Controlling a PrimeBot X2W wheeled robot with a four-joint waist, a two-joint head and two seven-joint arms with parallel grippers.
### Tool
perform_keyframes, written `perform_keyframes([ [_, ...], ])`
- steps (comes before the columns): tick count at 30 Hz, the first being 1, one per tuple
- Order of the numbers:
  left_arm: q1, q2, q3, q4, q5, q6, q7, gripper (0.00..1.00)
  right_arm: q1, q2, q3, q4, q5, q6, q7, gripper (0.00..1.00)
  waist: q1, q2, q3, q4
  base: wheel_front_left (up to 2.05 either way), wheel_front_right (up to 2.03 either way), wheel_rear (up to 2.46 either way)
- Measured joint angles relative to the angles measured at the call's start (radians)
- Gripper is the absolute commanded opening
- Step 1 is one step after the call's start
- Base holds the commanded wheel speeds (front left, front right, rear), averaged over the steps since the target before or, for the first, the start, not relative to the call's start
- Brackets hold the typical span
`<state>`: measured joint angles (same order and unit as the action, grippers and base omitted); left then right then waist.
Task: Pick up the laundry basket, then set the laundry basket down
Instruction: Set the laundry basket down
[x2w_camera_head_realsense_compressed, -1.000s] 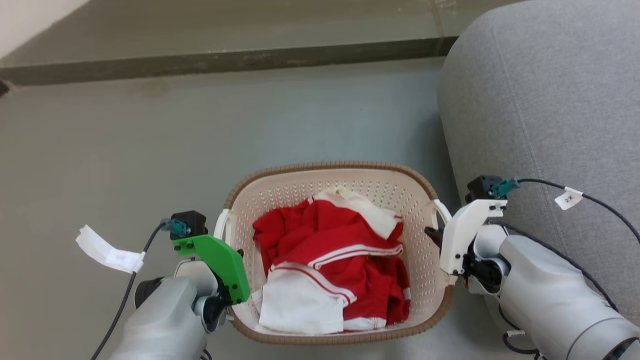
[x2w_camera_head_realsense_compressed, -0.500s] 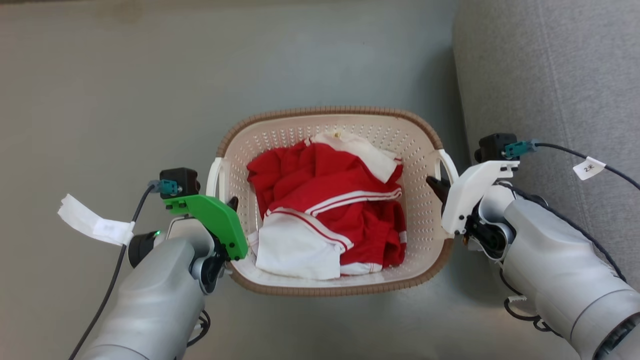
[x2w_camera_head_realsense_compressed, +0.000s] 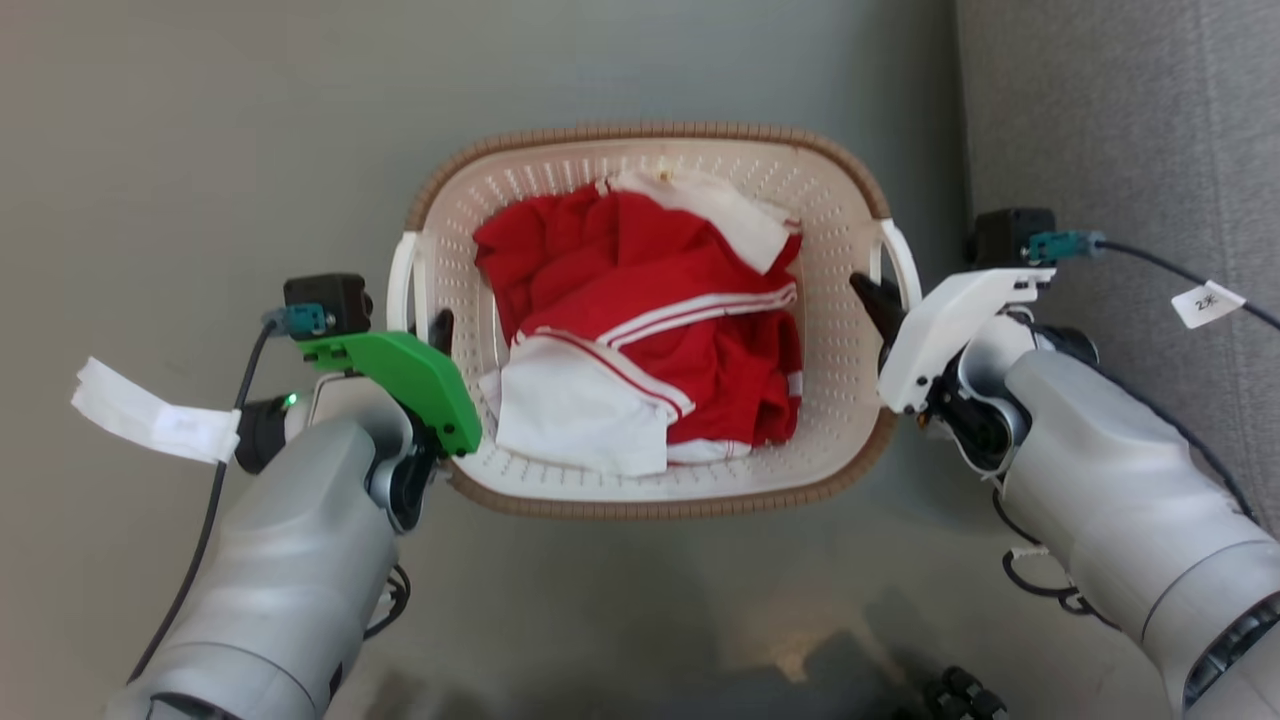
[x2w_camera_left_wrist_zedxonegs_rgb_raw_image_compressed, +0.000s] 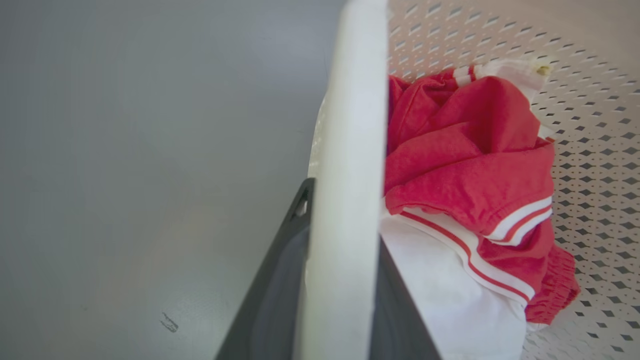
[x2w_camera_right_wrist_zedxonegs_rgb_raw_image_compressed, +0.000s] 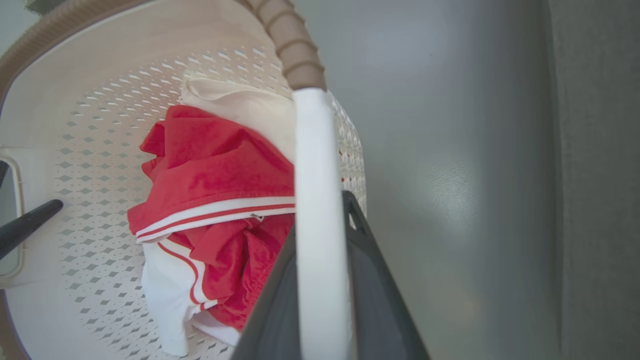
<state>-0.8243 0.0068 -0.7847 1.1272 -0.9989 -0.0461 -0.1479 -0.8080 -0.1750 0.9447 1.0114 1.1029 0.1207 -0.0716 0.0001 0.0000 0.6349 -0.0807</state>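
Laundry basket (x2w_camera_head_realsense_compressed: 650, 132) is seen over grey floor (x2w_camera_head_realsense_compressed: 200, 150), beside sofa (x2w_camera_head_realsense_compressed: 1120, 120). Left end effector (x2w_camera_head_realsense_compressed: 435, 330) is clamped on left handle (x2w_camera_head_realsense_compressed: 402, 285), right end effector (x2w_camera_head_realsense_compressed: 875, 295) on right handle (x2w_camera_head_realsense_compressed: 900, 262). Red-white clothes (x2w_camera_head_realsense_compressed: 640, 330) are held inside.

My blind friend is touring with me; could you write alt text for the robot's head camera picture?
Seen from above, a cream laundry basket with a brown rim, holding red and white clothes, is gripped at its side handles by the left pincer and the right pincer, over a grey floor.
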Motion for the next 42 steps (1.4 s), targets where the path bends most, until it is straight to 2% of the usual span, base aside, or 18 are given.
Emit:
perform_keyframes([
  [21, -0.1, -0.001, -0.009, 0.033, 0.025, 0.011, -0.053, 0.0, -0.076, -0.016, 0.034, -0.018, -0.001, 0.001, -0.095, 0.0, 0.0, 0.0, 0.213, 0.004, 0.0, 0.0, 0.0],
  [42, -0.145, -0.001, -0.017, 0.051, 0.027, 0.016, -0.083, 0.0, -0.117, -0.011, 0.058, -0.005, -0.002, 0.001, -0.148, 0.0, -0.0001, 0.0, 0.298, 0.004, 0.0, 0.0, 0.0],
])
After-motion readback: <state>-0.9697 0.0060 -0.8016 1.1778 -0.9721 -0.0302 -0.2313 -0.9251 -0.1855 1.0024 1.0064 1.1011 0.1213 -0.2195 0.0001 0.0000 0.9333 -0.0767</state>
